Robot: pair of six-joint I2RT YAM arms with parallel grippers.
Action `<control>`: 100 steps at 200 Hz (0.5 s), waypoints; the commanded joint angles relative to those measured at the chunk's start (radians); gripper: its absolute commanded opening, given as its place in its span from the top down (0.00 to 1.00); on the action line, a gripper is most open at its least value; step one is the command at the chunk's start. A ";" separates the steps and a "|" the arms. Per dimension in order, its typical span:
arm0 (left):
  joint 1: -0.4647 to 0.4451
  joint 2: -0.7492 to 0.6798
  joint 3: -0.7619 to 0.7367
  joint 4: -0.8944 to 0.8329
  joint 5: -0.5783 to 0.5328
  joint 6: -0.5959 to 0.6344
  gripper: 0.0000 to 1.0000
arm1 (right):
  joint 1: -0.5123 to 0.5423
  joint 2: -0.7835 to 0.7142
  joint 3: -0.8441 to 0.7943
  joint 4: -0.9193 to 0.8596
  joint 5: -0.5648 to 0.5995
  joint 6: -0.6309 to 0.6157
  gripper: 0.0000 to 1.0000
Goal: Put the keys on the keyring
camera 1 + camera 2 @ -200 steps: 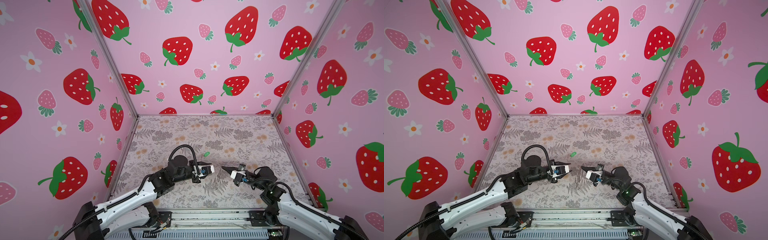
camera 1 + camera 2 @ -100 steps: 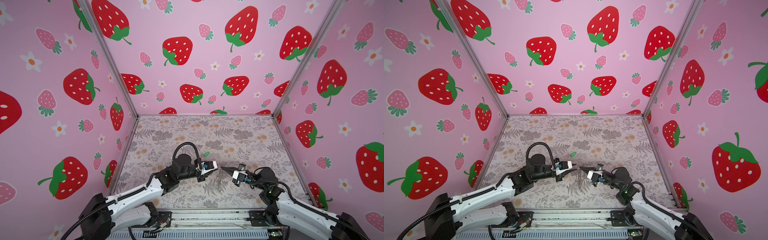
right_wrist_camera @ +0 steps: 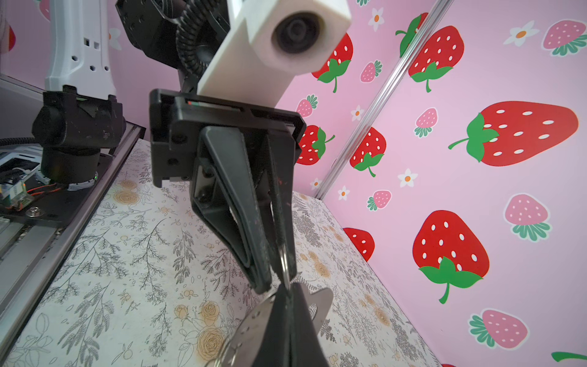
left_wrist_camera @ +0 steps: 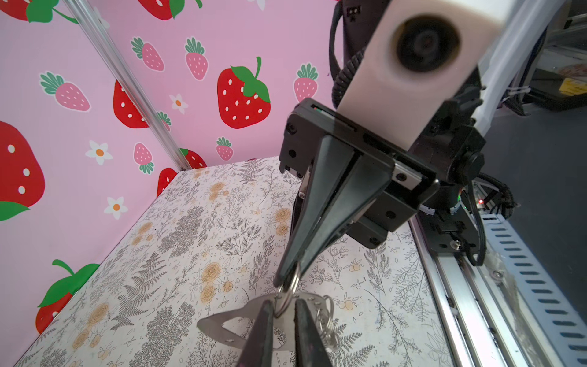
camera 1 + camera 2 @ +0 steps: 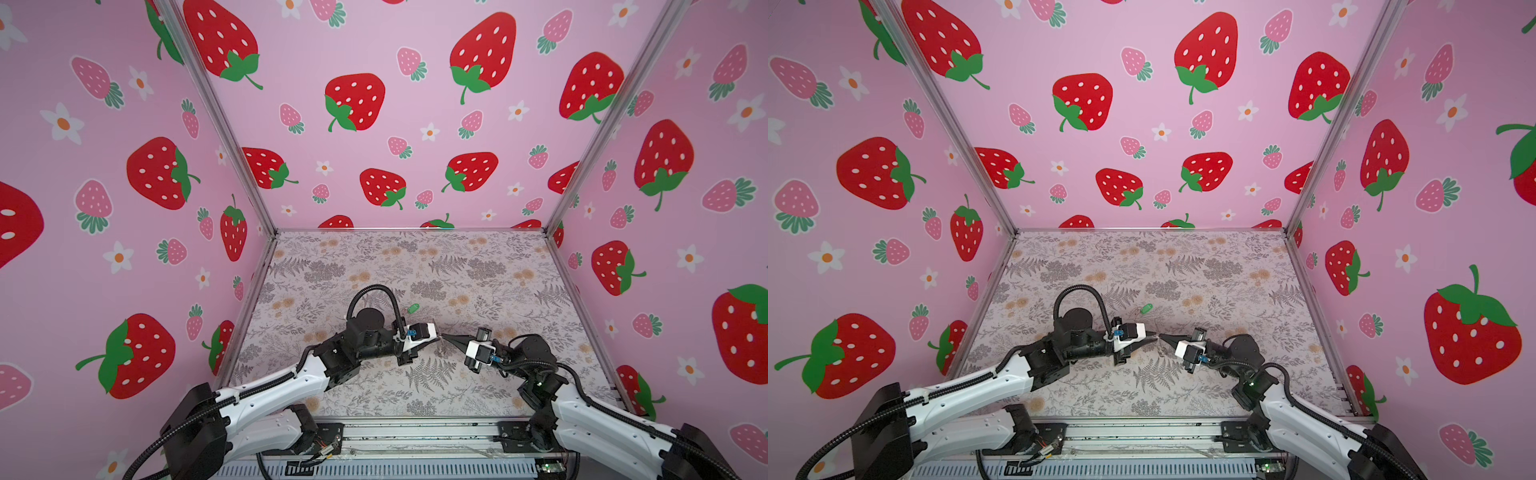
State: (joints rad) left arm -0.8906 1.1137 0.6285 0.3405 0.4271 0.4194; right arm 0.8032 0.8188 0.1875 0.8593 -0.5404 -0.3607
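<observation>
Tips nose to nose: right gripper (image 4: 287, 275) is clamped shut on keyring (image 4: 212, 322) by its big ring (image 4: 293, 281), presenting it edge-on so left gripper (image 4: 282, 313), jaws narrowed around that ring, bite unclear, can work it; green-tagged keys (image 5: 412, 308) lie loose at 11 o'clock, unthreaded.

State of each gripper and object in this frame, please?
right gripper: shut on the metal ring.
left gripper: fingers narrowly apart on either side of the same ring; grip unclear.
keyring plate: joined to that ring, smaller rings along one edge.
green key tag: lying on the table, untouched.
</observation>
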 commanded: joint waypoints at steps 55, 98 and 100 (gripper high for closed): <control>-0.013 0.002 0.054 -0.015 0.016 0.023 0.93 | 0.008 0.008 -0.002 0.031 -0.019 -0.002 1.00; -0.017 -0.015 0.118 -0.165 -0.040 0.064 1.00 | 0.008 -0.016 0.013 -0.042 0.030 -0.030 0.84; -0.016 -0.015 0.123 -0.178 -0.047 0.067 1.00 | 0.008 -0.018 0.013 -0.046 0.035 -0.033 0.83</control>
State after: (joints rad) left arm -0.8951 1.1191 0.6582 0.2710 0.4004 0.4450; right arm 0.8051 0.8242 0.1875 0.8459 -0.5404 -0.3649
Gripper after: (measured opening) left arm 0.049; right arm 0.105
